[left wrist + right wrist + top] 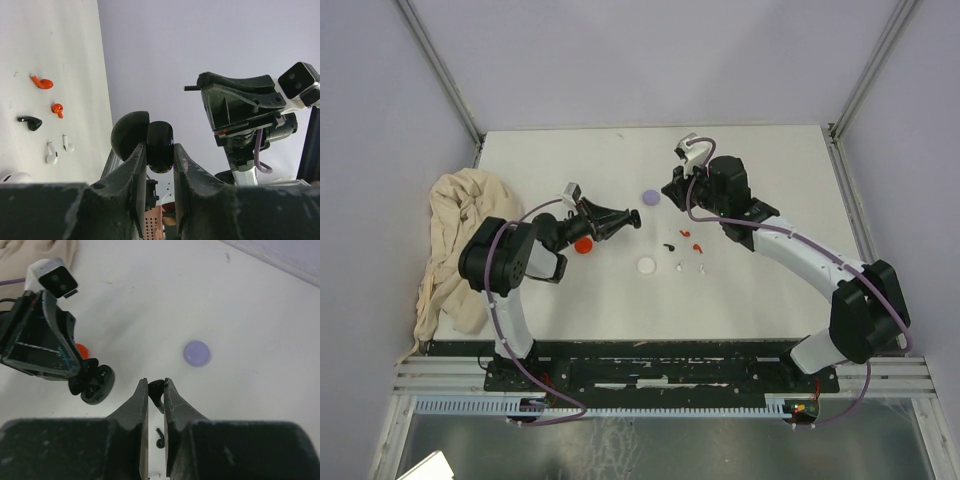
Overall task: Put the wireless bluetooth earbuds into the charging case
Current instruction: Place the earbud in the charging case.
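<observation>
Right wrist: right jaws pinch black earbud (156,386); left jaws clamp case (160,141).

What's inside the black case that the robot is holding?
The left gripper holds the black case hinged open. Its inside only looks dark from here. Whether an earbud sits in there cannot be seen.

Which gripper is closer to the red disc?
Left. The left gripper reaches just past the red disc; the right gripper is well beyond it, near the lilac disc.
</observation>
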`<state>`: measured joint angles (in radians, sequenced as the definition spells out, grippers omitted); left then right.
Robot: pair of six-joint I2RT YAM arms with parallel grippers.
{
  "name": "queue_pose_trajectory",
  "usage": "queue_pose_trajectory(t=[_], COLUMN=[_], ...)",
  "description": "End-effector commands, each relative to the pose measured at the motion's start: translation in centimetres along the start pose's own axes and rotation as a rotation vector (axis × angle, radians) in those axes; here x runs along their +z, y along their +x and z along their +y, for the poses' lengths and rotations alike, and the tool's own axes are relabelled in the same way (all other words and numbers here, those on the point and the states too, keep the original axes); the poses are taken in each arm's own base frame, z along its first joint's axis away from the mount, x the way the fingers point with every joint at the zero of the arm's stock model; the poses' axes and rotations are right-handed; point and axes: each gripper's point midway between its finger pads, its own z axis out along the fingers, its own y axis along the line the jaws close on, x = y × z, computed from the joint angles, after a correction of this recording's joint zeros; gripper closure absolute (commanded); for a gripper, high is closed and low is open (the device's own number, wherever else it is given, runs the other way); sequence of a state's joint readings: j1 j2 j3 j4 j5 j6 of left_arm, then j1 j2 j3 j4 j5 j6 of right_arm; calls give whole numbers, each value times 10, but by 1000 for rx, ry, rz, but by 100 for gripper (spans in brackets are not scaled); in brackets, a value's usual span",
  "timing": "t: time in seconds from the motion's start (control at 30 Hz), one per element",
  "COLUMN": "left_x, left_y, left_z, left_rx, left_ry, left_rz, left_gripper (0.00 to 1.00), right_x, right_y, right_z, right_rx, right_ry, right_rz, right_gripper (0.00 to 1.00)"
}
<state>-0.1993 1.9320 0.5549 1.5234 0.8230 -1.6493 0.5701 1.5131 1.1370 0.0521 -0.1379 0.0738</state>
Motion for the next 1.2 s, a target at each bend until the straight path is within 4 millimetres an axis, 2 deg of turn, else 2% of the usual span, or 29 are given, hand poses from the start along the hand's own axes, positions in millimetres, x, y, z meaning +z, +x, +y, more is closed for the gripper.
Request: queue_pose_trajectory(t=[0.0,0.2,0.47,1.17], left_x=[12,23,26,28], left_y=[18,30,38,51], left_z=[-43,-50,-54,-70], left_rx=[92,76,73,121], left_ry=[165,182,188,221], left_rz=[108,188,238,298], left_gripper=[97,97,97,97], right_x=[-10,-19,-26,-21], right_y=[-36,-38,-41,-28], right_z=[27,41,57,67], right_rx=[24,0,-24,-26], right_ry=[-148,-230,-319,-391], right_rz=[-185,-249,-282,-236], right_gripper=[99,98,98,98])
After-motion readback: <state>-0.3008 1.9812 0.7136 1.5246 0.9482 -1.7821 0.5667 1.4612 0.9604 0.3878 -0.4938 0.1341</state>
